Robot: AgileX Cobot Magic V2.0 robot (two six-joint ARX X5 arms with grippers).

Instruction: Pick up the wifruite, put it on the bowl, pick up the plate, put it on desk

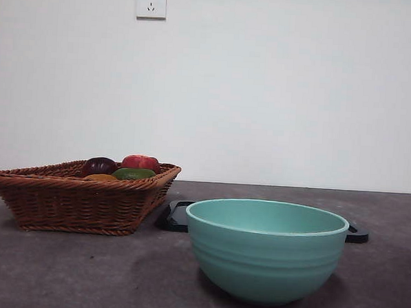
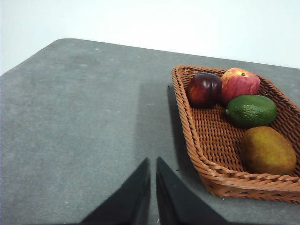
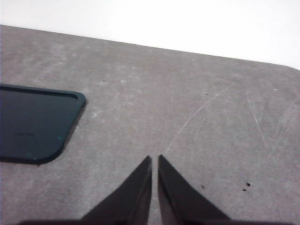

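The wifruite [image 2: 268, 150] lies inside the wicker basket [image 2: 213, 176], at the end of it that is nearest to the left wrist camera. In the same basket there are a green fruit [image 2: 251, 110] just beside it, a dark purple fruit [image 2: 204, 90] and a red fruit [image 2: 240, 83] that touches the purple one. In the front view only a low orange top of the wifruite [image 1: 100, 178] shows over the basket rim [image 1: 80, 183].

The bowl [image 1: 266, 250] stands on the worktop [image 1: 61, 271] near the front camera, beside the basket but apart from it. Behind the bowl lies a flat black plate [image 1: 176, 216] (its ends show on both sides of the bowl), directly on the worktop.

The left hand [image 2: 153, 161] is over the bare worktop, beside the basket and not touching it; its jaws are nearly together, with only a thin slit between, and hold nothing. The right hand [image 3: 155, 159] is the same, narrow and with nothing in it, above the grey surface near a rounded corner of the plate [image 3: 37, 124].
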